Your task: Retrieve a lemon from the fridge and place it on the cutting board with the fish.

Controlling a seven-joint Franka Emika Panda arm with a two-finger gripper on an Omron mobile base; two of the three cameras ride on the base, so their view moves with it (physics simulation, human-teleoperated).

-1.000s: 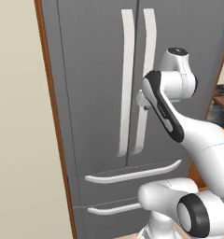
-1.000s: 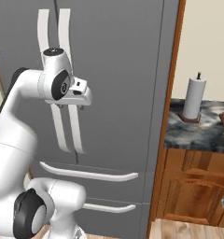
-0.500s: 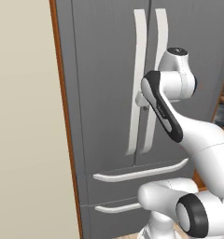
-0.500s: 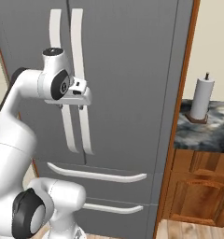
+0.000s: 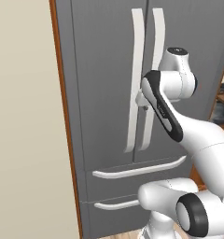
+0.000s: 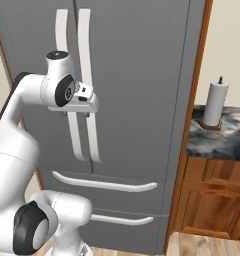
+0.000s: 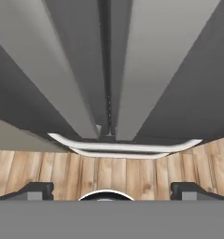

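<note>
I see 1 fridge (image 6: 137, 100) shut, 2 door handles (image 5: 143, 84), 2 drawers, my claw (image 6: 76, 116) spread wide, nothing gripped, 1 towel roll (image 6: 214, 105) on worktop (image 6: 212, 142).

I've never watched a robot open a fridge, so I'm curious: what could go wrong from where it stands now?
The open gripper hangs right at the two long handles, which stand close together; it could close on the wrong one, or on both.

The fridge doors are shut and the arm is folded close to them, so a swinging door might bump it.

The counter with the paper towel roll lies off to one side, a long carry.
</note>
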